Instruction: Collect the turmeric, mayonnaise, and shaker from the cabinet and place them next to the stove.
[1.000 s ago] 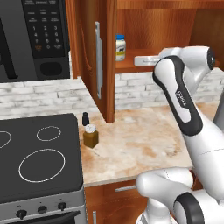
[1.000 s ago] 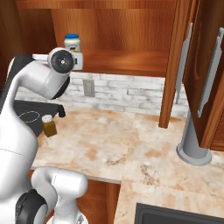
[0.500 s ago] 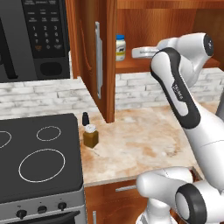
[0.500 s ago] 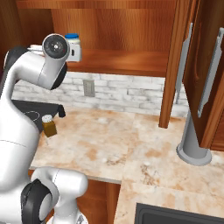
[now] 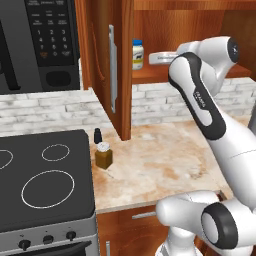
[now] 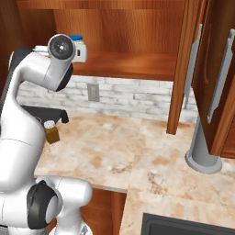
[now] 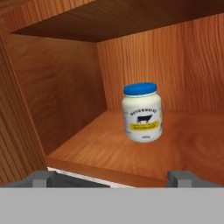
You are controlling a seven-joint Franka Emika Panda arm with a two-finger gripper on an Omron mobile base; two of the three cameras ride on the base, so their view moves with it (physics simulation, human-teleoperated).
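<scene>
The mayonnaise, a white jar with a blue lid, stands upright on the shelf of the open cabinet. It also shows in the left base view as the mayonnaise. My gripper hovers at shelf height just right of it, open and empty, its fingertips spread wide short of the jar. The turmeric and the black shaker stand on the counter beside the stove. From the right base view, the turmeric sits below my arm, and the jar's blue lid peeks over my hand.
The cabinet door with its long silver handle hangs open left of the shelf. A black microwave is above the stove. A grey post rises from the counter at the right, near a dark sink.
My hand has risen to shelf height and moved left toward the mayonnaise. The jaws stay open. The jars on the counter have not moved.
</scene>
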